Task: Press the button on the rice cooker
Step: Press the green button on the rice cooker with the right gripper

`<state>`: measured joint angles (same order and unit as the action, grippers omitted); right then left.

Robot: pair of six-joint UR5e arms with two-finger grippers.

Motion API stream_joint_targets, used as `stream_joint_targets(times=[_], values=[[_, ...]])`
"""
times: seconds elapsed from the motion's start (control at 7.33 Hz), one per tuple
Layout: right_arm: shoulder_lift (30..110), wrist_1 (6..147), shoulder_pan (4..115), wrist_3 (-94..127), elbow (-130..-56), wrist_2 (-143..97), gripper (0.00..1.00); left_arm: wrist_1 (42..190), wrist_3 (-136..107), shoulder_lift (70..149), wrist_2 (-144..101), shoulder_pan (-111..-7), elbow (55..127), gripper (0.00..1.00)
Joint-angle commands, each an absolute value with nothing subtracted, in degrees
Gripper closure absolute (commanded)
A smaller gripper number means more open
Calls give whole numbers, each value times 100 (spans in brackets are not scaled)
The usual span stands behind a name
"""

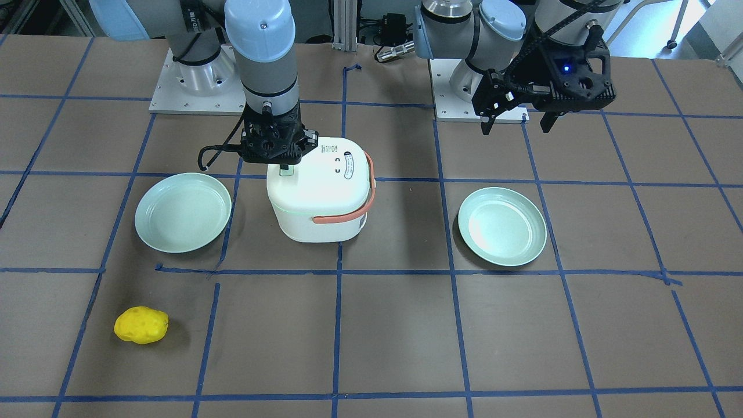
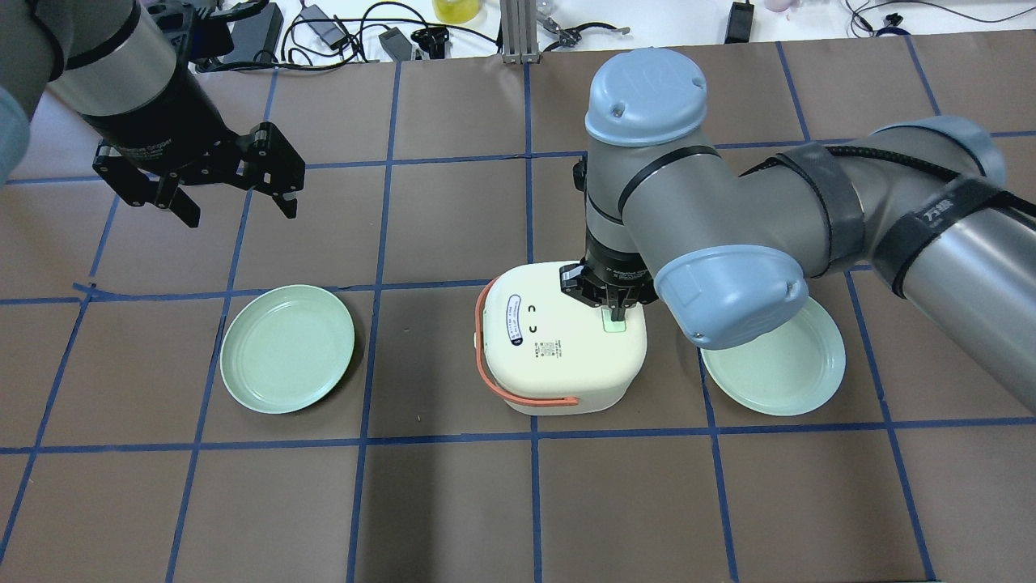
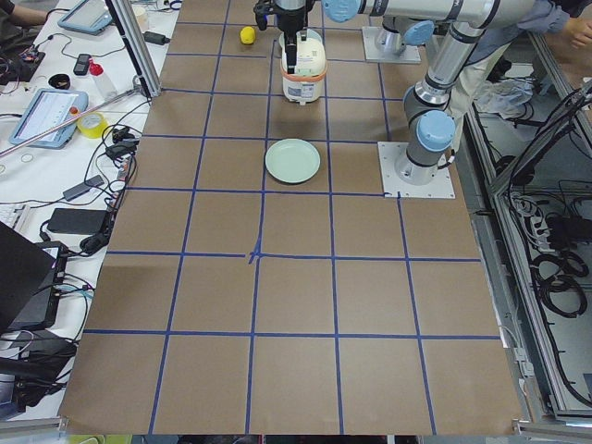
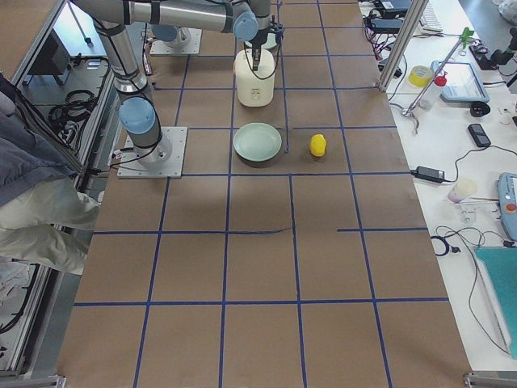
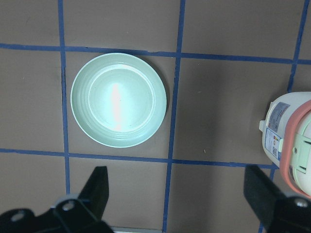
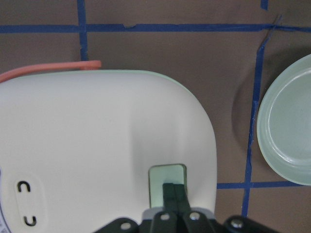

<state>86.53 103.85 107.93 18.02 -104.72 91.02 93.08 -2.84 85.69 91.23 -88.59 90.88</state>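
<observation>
Brown tabletop [image 2: 453,502] gridded with blue tape. Right pincer [image 6: 174,190], fingers closed together into one narrow tip, points straight down onto the pale green button [image 6: 158,174] at the lid's edge of the white cooker [image 2: 558,348]. Closing them likely gives a firm point for pressing. The cooker stands mid-tabletop between left plate [image 2: 287,348] and right plate [image 2: 777,380]. Left pincer [image 2: 239,209], open and empty, hangs near the left plate, well apart, apparently parked clear.
</observation>
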Motion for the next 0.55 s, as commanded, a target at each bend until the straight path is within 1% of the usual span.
stream_joint_targets(times=[0.0, 0.14, 0.27, 0.41], values=[[8648, 10389, 10793, 1793, -10521, 9097, 94, 9308, -281, 8569, 9123, -8859, 9088, 0], [8648, 10397, 10793, 1802, -10468, 9105, 84, 9308, -281, 8569, 9123, -8859, 9088, 0], [8675, 10397, 10784, 1793, -10363, 9123, 14, 9308, -281, 8569, 9123, -8859, 9088, 0], [8701, 10380, 10749, 1776, -10171, 9149, 0, 9308, -281, 8569, 9123, -8859, 9088, 0]])
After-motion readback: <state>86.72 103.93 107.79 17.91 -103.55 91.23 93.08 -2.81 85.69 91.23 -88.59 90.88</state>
